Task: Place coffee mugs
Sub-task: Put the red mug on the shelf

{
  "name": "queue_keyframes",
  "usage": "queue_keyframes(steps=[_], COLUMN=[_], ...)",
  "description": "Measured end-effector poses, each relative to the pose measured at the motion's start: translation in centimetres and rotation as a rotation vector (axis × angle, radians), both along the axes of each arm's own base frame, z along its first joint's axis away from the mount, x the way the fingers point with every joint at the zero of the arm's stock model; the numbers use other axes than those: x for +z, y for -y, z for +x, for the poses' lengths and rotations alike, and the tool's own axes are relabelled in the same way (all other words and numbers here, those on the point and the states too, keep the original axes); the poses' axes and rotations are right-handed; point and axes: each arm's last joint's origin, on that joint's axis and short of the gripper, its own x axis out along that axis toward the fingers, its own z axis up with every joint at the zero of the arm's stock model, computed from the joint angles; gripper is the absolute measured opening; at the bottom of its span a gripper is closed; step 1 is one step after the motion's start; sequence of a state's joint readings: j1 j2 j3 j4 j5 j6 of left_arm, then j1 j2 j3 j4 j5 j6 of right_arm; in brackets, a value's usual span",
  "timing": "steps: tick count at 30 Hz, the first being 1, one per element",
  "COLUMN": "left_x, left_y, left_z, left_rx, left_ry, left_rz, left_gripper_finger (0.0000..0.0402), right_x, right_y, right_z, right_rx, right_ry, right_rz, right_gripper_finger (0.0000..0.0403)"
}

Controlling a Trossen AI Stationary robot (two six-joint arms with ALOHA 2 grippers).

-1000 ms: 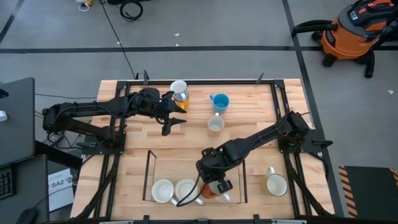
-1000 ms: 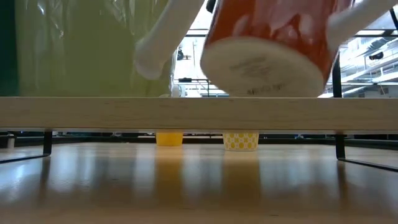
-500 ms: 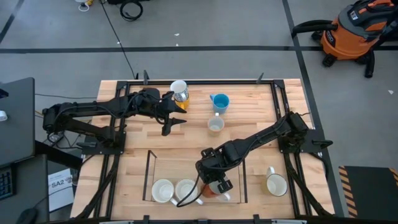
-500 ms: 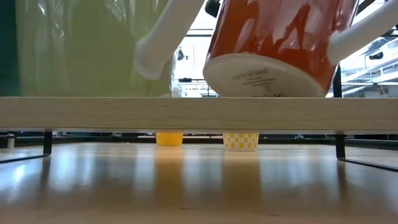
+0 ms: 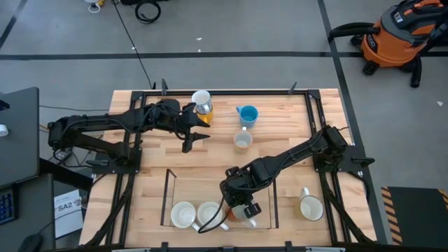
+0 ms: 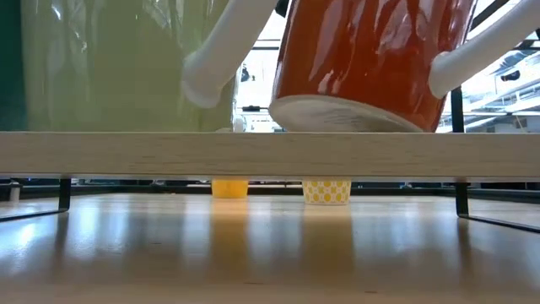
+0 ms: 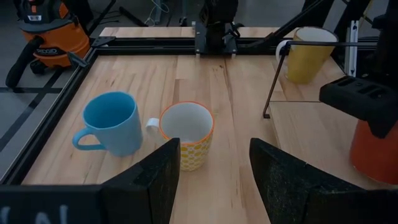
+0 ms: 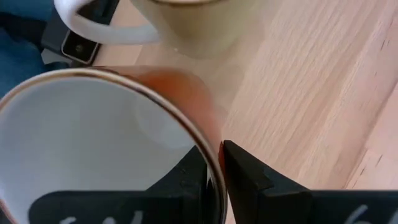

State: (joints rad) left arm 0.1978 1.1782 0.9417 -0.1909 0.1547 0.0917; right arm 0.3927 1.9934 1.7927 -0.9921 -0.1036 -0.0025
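While the left gripper [image 5: 198, 137] is hanging open and empty near the bench's far edge, just short of the yellow-patterned mug [image 7: 186, 135] and blue mug [image 7: 109, 123], the right gripper [image 5: 243, 208] is straddling the rim of the red-brown mug [image 6: 367, 59]. That mug is hanging tilted at the near edge, beside two cream mugs [image 5: 196, 214], directly beneath the right gripper. Its fingers [image 8: 239, 171] are sitting barely apart either side of the wall, gripping it.

Legible text is limited to two items: a white sheet [image 5: 68, 213] lying on the floor beside the surface's left frame, in the high view, carries the marking "SA2". The smaller print below it cannot be read. The second item is the brand "RIDGID" on the orange vacuum; no other readable labels, brands, or numbers are visible.
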Motion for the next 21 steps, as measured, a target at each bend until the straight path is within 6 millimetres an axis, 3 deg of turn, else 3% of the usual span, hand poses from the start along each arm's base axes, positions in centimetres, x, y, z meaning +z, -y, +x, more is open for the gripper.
queue_keyframes(steps=[7,21], left_x=[0.0,0.0], left_y=[0.0,0.0], left_z=[0.0,0.0], left_rx=[0.0,0.0], left_ry=[0.0,0.0], left_rz=[0.0,0.0], left_gripper_finger=[0.0199,0.0199], right_x=[0.16,0.32], right_y=[-0.18,-0.41], right_z=[0.26,0.41], right_rx=[0.009,0.032], right_ry=[0.026,0.033], right_rz=[0.032,0.09], right_gripper_finger=[0.0069,0.015])
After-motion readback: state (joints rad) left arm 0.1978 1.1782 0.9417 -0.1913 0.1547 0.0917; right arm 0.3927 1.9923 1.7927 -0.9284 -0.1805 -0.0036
